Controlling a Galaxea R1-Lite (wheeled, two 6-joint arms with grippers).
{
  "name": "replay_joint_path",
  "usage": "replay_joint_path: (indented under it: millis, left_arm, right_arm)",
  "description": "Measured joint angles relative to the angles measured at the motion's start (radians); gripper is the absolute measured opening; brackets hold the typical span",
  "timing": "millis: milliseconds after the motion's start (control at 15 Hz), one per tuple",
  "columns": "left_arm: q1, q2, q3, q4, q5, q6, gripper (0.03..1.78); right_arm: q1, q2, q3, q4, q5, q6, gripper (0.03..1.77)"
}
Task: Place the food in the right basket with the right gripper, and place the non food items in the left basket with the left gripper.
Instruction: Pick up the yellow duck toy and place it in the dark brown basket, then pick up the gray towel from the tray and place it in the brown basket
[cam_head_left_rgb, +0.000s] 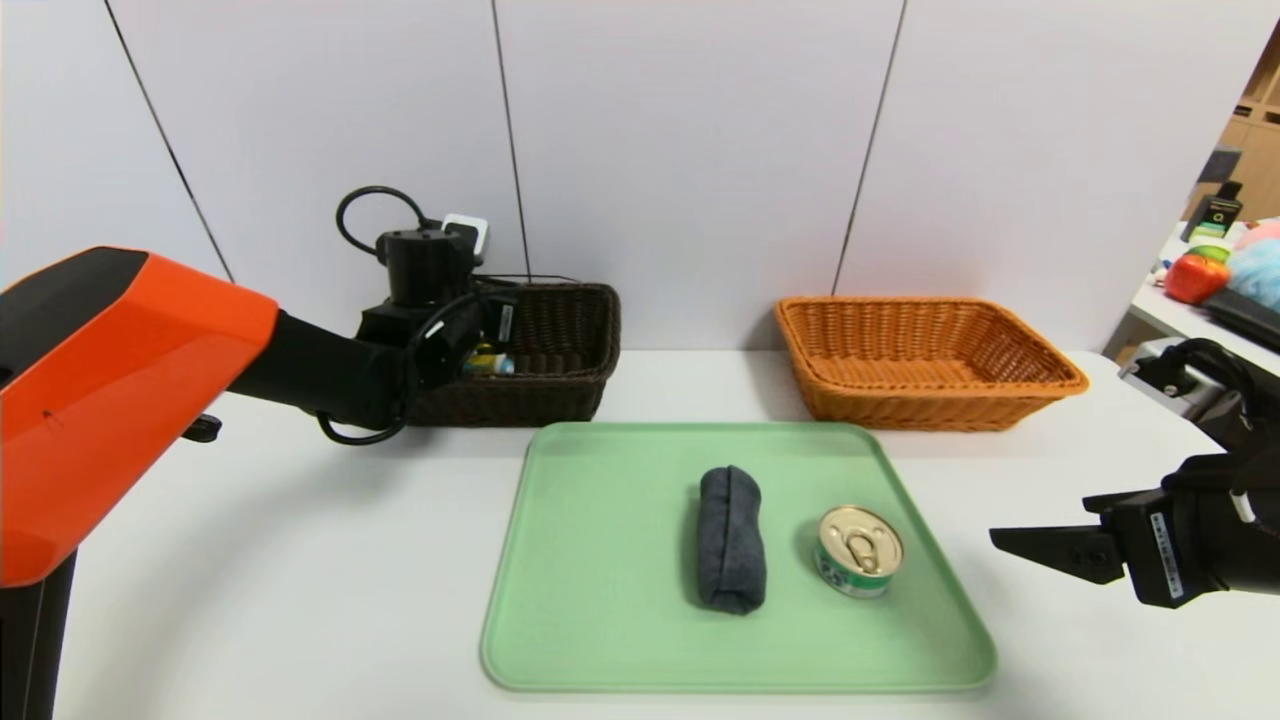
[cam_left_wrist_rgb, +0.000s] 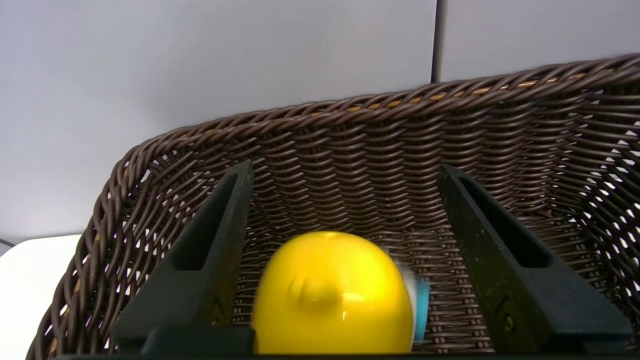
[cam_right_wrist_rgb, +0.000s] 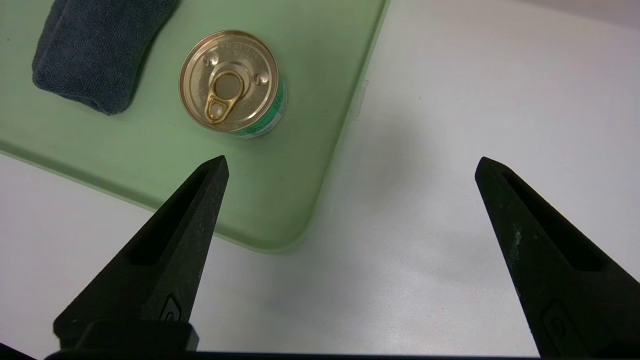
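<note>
At the left of the head view, the left gripper (cam_left_wrist_rgb: 345, 170) is over the dark brown woven basket (cam_head_left_rgb: 565, 405), its jaws apart. Between and below them is a rounded, glossy yellow item (cam_left_wrist_rgb: 332, 295); it looks released, with a light blue and white end beside it, so at least one item seems delivered.

Just below and right of the middle of the frame, the rolled dark grey cloth towel (cam_head_left_rgb: 731, 540) lies on the pale green rectangular tray (cam_head_left_rgb: 600, 640). As a non-food item, it is left for the left gripper. To its right on the tray, the round gold-topped can with a green label (cam_head_left_rgb: 858, 550) stands upright, left for the right gripper and the orange-brown wicker basket (cam_head_left_rgb: 940, 410) at upper right.

At the right edge, the right gripper (cam_right_wrist_rgb: 351, 167) waits open and empty above the white bench (cam_head_left_rgb: 300, 600).
</note>
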Motion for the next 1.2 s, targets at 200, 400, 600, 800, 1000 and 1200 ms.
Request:
replay_joint_path:
  millis: [200, 400, 600, 800, 1000, 1200]
  left_arm:
    - [0.000, -0.028, 0.000, 0.006, 0.000, 0.004, 1.44]
    - [-0.001, -0.094, 0.011, 0.048, 0.001, 0.001, 1.53]
    - [-0.012, -0.196, 0.076, 0.106, 0.003, -0.012, 1.58]
    - [-0.051, -0.320, 0.214, 0.177, 0.003, -0.024, 1.62]
    - [-0.151, -0.441, 0.373, 0.198, 0.005, -0.026, 1.65]
    - [-0.284, -0.516, 0.479, 0.214, 0.033, -0.030, 1.67]
  right_arm:
    - [0.000, 0.000, -0.003, 0.000, -0.001, 0.002, 1.71]
    - [0.000, -0.003, -0.003, 0.000, -0.001, 0.003, 1.71]
    - [0.000, -0.019, -0.003, 0.000, 0.001, 0.005, 1.71]
    - [0.000, -0.033, -0.004, 0.000, 0.001, 0.003, 1.71]
    - [0.000, -0.046, -0.004, 0.000, 0.002, 0.001, 1.71]
    - [0.000, -0.050, -0.002, 0.000, 0.004, 0.001, 1.71]
